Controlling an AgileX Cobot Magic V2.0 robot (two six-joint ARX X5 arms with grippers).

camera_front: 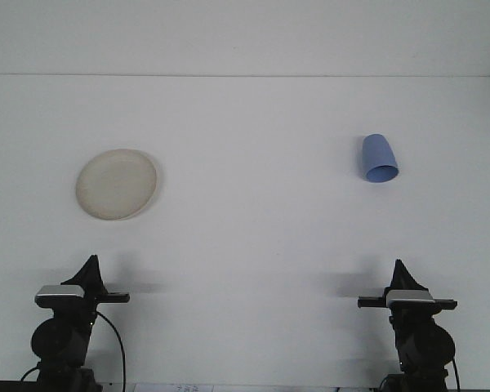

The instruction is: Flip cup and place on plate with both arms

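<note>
A blue cup [379,158] sits on the white table at the right, on its side, its open wide end toward me. A round cream plate [116,184] lies flat at the left with nothing on it. My left gripper [91,263] is at the bottom left, well short of the plate, its fingers together in a single point. My right gripper [400,267] is at the bottom right, nearer me than the cup and a little to its right, and it too shows one closed point. Neither gripper holds anything.
The white table [253,237] runs back to a pale wall, meeting it along a far edge near the top of the view. A black cable [117,343] loops beside the left arm's base.
</note>
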